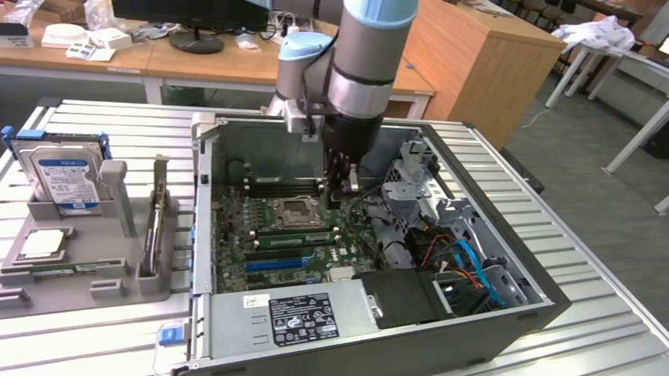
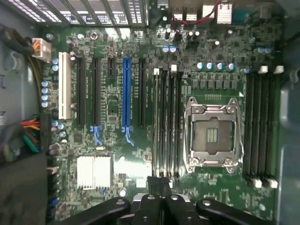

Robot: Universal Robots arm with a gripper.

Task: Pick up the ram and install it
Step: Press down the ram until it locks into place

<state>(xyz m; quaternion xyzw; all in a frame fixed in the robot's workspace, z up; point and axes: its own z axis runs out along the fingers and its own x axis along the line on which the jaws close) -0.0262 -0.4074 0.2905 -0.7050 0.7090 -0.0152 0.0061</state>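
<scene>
You are looking at an open computer case [image 1: 240, 119] lying on the slatted table [image 1: 585, 329], with the arm reaching down into it from 12 o'clock in the exterior view; all clock bearings below are read on that view.

End effector [image 1: 343, 192]: its fingers are together and nothing shows between them; it stands low over the motherboard, just off the processor socket [image 1: 296, 210] at about 2 o'clock. The wrist view puts the closed end effector [image 2: 158, 185] at one end of the memory slots [image 2: 168, 122] that run alongside the empty socket [image 2: 213, 133].

Ram [image 1: 296, 233]: a narrow green stick stands on edge in the slot bank at 6 o'clock of the socket, lying parallel to it; its near end is close to the fingertips, though you cannot tell whether they touch. Whether it is fully latched cannot be told; seen edge-on from the wrist, its slot cannot be told either.

Other items: the power supply [image 1: 298, 317] sits at 6 o'clock inside the case; a grey rack [image 1: 115, 196] stands on the table at 9 o'clock of the case, holding a blue-labelled hard drive [image 1: 65, 172] upright and a square processor chip [image 1: 42, 244] lying flat.
</scene>
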